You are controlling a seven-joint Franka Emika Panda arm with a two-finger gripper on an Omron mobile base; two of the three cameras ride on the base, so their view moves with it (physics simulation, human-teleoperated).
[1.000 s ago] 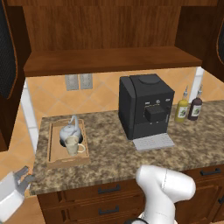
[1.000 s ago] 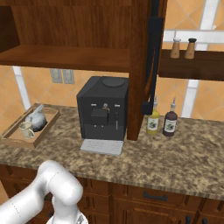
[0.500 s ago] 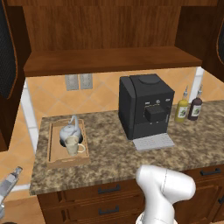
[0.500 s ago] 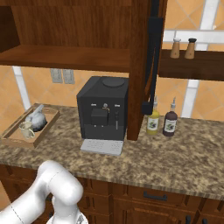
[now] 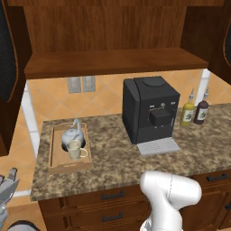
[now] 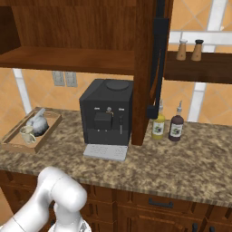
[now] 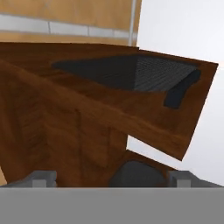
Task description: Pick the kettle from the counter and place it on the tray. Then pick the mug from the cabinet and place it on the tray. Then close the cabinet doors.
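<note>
Claw (image 5: 10, 178) gapes beyond the counter's (image 5: 117, 158) left edge

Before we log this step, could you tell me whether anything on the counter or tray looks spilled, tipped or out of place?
Nothing stands out. The kettle and mug stand upright, close together in the tray on the counter; no spill shows. The cabinet doors are open, the step not yet done.
</note>
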